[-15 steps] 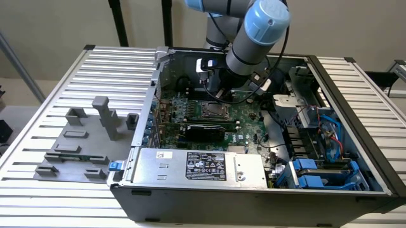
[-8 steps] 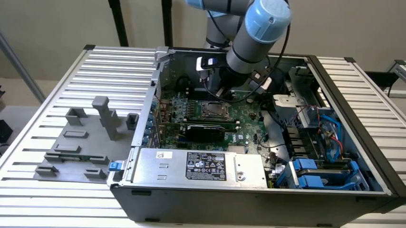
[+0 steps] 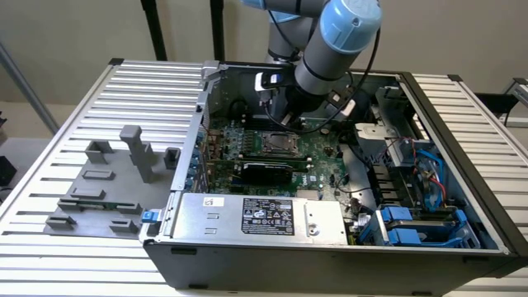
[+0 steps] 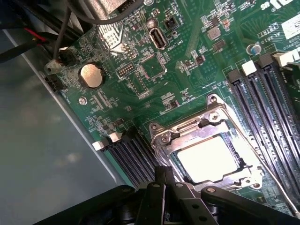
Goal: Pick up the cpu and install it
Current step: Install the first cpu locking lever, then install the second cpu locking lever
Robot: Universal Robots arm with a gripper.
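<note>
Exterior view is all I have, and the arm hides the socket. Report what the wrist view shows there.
Observer: The cpu lies flat inside the socket's metal frame, silvery top up.
Operator: Give me the tool's position.
Observer: The tool hangs close by one edge of that frame; whether it touches, I cannot tell.
Operator: Name what flanks the socket.
Observer: Black memory slots run alongside it, with no sticks in the part shown.
</note>
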